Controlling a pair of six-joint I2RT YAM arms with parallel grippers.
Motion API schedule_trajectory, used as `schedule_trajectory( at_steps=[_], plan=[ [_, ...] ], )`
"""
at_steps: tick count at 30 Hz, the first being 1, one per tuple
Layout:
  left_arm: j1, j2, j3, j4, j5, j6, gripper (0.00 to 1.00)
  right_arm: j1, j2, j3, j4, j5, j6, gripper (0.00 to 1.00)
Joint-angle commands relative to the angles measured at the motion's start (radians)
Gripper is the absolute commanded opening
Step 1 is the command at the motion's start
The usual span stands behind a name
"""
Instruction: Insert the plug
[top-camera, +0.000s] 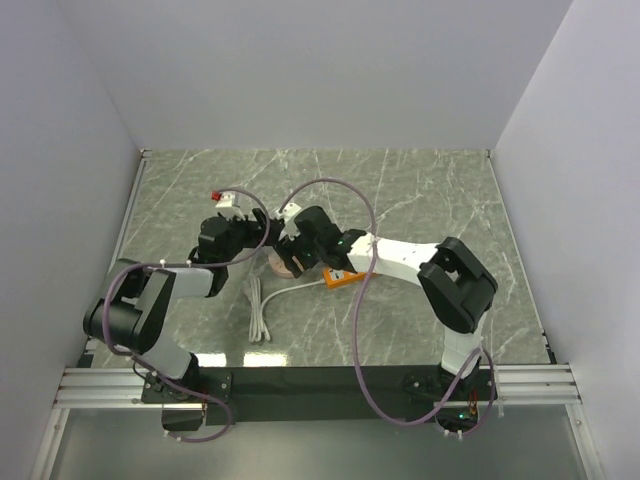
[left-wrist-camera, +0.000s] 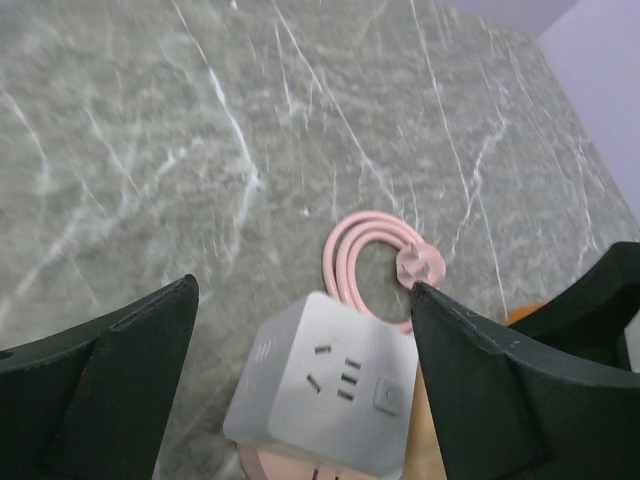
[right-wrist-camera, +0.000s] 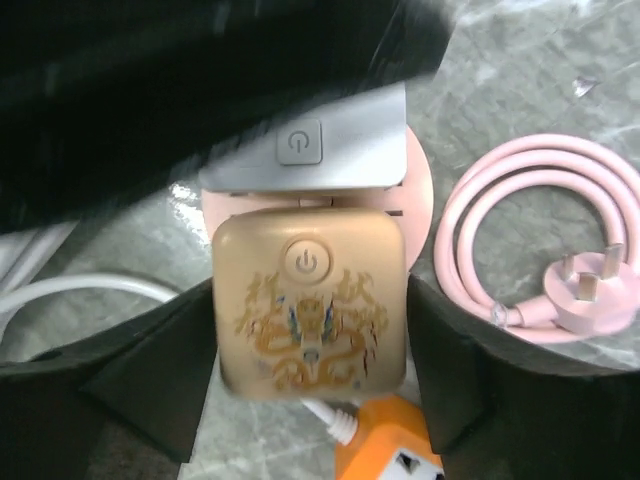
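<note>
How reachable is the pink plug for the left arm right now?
Not freely. The pink plug lies bare on the table just beyond the grey socket cube, and the left jaws stand open; but that cube and the right gripper around the beige cube are in the way.

Grey cube: a power sign is showing on its square button
Beige cube: a round power sign is sitting above a gold dragon-like drawing; the small gold marks beside the drawing are coming out too blurred to read
Orange block: a white label with black marks is peeking in at the bottom edge; unreadable
Words, brands, numbers: none is showing legibly in any view
</note>
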Motion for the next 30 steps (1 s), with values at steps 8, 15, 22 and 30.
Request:
schedule_trajectory(
  at_steps=[8,15,22,30],
  plan=[
    [0.002,-0.123,0.073,-0.116,-0.076,0.068,0.95,-0.035,-0.144,-0.052,0.089,-0.015,0.013,0.90],
    [-0.019,-0.232,0.099,-0.170,-0.105,0.149,0.95,-0.170,-0.302,-0.169,0.158,0.001,0.125,0.92],
    [-0.039,-0.261,0.105,-0.211,-0.128,0.170,0.95,-0.264,-0.243,-0.118,0.117,0.086,0.191,0.78],
    [-0.051,-0.254,0.109,-0.222,-0.137,0.169,0.95,-0.291,-0.074,-0.047,0.047,0.096,0.216,0.59]
  ],
)
